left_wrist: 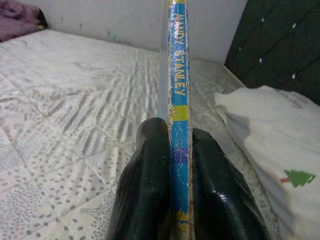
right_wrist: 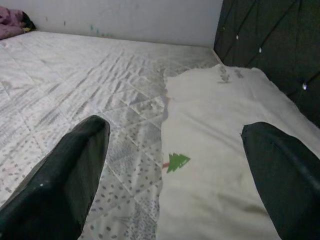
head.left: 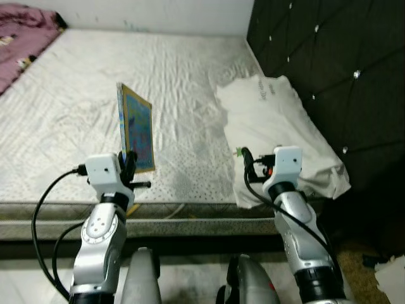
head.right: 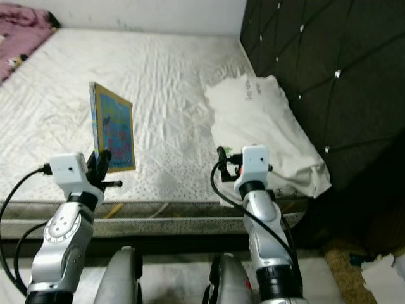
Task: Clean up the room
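A thin blue picture book [head.left: 136, 126] stands upright on edge above the near part of the bare mattress [head.left: 69, 95]. My left gripper [head.left: 128, 163] is shut on its lower edge. In the left wrist view both black fingers [left_wrist: 147, 175] press against the blue spine [left_wrist: 179, 90]. My right gripper [head.left: 248, 158] hovers at the near end of a white pillow [head.left: 272, 120] and is open. In the right wrist view its fingers [right_wrist: 75, 165] are spread wide, with the pillow [right_wrist: 220, 150] and its small green tree print between them.
A dark tufted headboard [head.left: 329, 63] runs along the right side behind the pillow. A purple blanket [head.left: 22, 38] is bunched at the far left corner of the bed. Crumpled white paper [head.left: 389, 275] lies on the floor at the lower right. The mattress's front edge [head.left: 190, 209] is just below my grippers.
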`<state>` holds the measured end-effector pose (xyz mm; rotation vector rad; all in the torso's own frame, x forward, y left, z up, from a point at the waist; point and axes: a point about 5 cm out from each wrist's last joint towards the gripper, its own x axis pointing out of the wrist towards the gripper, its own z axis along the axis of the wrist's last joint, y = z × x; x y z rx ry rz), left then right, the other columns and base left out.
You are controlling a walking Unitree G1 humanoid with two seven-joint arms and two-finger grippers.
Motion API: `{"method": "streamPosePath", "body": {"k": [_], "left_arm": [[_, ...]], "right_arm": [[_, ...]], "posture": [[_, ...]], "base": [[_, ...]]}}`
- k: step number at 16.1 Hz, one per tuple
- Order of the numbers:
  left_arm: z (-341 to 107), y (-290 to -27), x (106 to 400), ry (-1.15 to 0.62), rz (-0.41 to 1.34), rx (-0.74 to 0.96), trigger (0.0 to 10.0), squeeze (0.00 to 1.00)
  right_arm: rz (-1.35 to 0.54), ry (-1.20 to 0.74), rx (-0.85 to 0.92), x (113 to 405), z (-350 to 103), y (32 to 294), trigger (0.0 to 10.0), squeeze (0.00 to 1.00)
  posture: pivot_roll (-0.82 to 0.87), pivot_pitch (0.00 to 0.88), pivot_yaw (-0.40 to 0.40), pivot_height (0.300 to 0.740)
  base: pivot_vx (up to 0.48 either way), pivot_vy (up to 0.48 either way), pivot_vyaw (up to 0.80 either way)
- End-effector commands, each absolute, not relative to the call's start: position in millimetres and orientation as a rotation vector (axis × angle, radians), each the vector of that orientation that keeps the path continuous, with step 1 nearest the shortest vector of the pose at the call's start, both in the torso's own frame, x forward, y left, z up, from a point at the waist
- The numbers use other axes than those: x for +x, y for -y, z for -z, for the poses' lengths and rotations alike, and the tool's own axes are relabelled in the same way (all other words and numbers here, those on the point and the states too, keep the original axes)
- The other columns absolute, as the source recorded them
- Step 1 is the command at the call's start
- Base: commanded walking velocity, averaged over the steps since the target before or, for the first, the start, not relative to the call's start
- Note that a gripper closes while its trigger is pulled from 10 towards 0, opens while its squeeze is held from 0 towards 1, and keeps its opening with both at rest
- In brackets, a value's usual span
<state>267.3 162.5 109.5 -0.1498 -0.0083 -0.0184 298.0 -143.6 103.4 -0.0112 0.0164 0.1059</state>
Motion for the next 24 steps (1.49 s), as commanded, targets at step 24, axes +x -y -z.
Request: {"method": "streamPosePath", "body": {"k": [24], "left_arm": [[-115, -154, 281, 0.018, 0.021, -0.185, 10.0, 0.00]], "right_arm": [[-0.109, -0.028, -0.022, 301, -102, 144, 10.0, 0.00]], "posture": [[0.06, 0.069, -0.041, 0.579]], "base": [[0.175, 0.000, 0.00]]}}
